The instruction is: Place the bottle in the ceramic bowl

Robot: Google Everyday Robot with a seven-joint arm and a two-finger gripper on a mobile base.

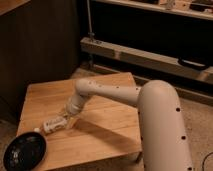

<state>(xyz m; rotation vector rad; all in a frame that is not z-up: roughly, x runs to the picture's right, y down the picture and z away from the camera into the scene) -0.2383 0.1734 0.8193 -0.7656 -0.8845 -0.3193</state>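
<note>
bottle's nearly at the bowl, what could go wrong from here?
1. The bowl sits at the table corner, apparently overhanging; a nudge from the bottle may knock it off.
2. The bottle lies on its side at the gripper, cap toward the bowl; released on the shallow rim, it may roll off the edge.
3. The bottle is not held yet.

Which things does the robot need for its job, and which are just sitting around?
For the job: the bottle, lying on the wooden table; the ceramic bowl, by the table's near left corner; the gripper, right at the bottle.
Just around: the wooden table itself; the grey ledge behind it.
</note>
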